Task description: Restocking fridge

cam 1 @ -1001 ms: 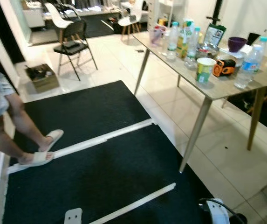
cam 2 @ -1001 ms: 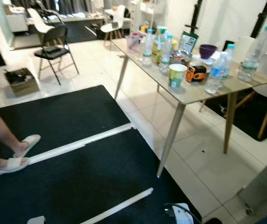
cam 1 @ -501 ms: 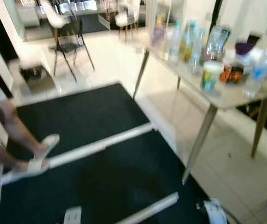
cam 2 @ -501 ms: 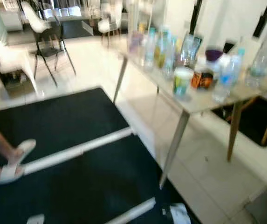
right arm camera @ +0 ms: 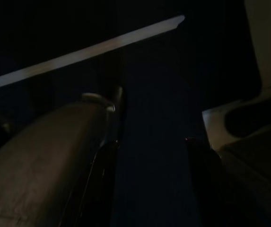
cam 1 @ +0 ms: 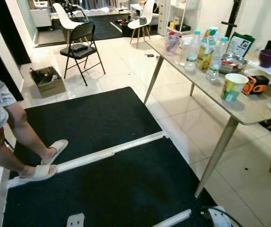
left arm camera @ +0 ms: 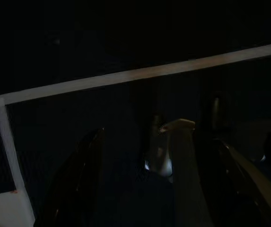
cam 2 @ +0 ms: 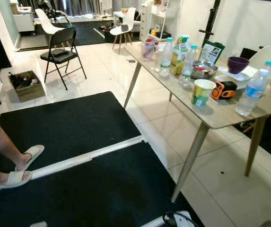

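Note:
A light wood-topped table (cam 1: 251,112) stands ahead on my right. On it are clear water bottles (cam 1: 192,45), a yellow-green juice carton (cam 1: 205,42), a green and yellow cup (cam 1: 230,87), a metal bowl (cam 1: 232,63), a purple bowl (cam 1: 269,57) and an orange tape measure (cam 1: 256,84). Another water bottle (cam 2: 251,92) stands near the table's front corner. Both arms hang low over the black mat. In the dark left wrist view my left gripper (left arm camera: 156,137) is open with nothing held. My right gripper (right arm camera: 152,141) is open too, mat showing between its fingers.
A person's bare legs in white slippers (cam 1: 38,163) stand on the black mat (cam 1: 92,123) at my left, by a white strip (cam 1: 97,155). Further back are a black folding chair (cam 1: 81,45), a cardboard box (cam 1: 46,80) and white chairs. A white device with a cable (cam 1: 219,218) lies by my feet.
The whole picture has shifted and was blurred half a second ago, so the camera moved. The table's things and the person's feet keep their places.

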Controlling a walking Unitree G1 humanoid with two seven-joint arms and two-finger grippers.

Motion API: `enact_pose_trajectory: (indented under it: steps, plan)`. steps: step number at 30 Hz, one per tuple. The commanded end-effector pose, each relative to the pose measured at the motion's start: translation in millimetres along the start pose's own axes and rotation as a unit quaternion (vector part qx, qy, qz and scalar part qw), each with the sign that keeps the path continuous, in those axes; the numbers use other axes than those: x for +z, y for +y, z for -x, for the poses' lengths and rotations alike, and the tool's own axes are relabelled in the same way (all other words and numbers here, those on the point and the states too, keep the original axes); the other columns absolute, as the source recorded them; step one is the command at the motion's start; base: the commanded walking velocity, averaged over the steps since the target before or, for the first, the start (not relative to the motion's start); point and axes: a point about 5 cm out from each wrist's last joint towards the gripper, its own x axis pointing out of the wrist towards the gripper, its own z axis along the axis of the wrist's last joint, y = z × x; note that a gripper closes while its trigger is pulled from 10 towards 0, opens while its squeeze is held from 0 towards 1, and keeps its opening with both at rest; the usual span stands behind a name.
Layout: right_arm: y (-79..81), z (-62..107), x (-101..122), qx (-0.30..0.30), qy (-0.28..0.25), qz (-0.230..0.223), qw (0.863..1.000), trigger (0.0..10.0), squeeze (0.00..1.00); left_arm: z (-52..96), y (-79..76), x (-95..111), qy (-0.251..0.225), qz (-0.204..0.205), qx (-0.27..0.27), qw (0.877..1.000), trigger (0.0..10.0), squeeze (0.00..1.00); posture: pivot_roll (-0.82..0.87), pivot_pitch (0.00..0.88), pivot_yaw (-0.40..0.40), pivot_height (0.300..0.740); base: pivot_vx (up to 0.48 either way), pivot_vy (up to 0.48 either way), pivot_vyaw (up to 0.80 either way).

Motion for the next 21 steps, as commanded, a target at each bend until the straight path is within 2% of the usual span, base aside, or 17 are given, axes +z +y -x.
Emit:
enact_pose_trajectory:
  steps: [1, 6, 15, 21]
  plan:
    - [2.3, -0.7, 1.9, 0.001, -0.002, 0.000, 1.000, 10.0, 0.00, 0.9, 2.3, -2.7, 0.006, -0.009, 0.002, 1.000, 10.0, 0.00, 0.02, 0.000, 0.018, 0.740, 0.274, 0.000, 0.00]
    - [2.7, -0.7, 0.7, 0.002, 0.003, -0.001, 1.000, 10.0, 0.00, 1.1, 2.7, -3.2, 0.007, -0.011, 0.002, 1.000, 10.0, 0.00, 0.02, 0.000, 0.019, 0.740, 0.272, 0.000, 0.00]
    - [4.7, -1.0, -0.9, 0.004, 0.007, -0.001, 1.000, 10.0, 0.00, 2.3, 6.9, -4.2, 0.008, -0.011, 0.005, 1.000, 10.0, 0.00, 0.03, 0.000, 0.022, 0.740, 0.272, 0.000, -0.76]
    - [4.7, -1.0, -1.3, 0.003, 0.007, -0.005, 1.000, 10.0, 0.00, 2.5, 7.6, -4.3, 0.008, -0.009, 0.006, 1.000, 10.0, 0.00, 0.03, 0.000, 0.021, 0.740, 0.273, 0.000, 0.00]
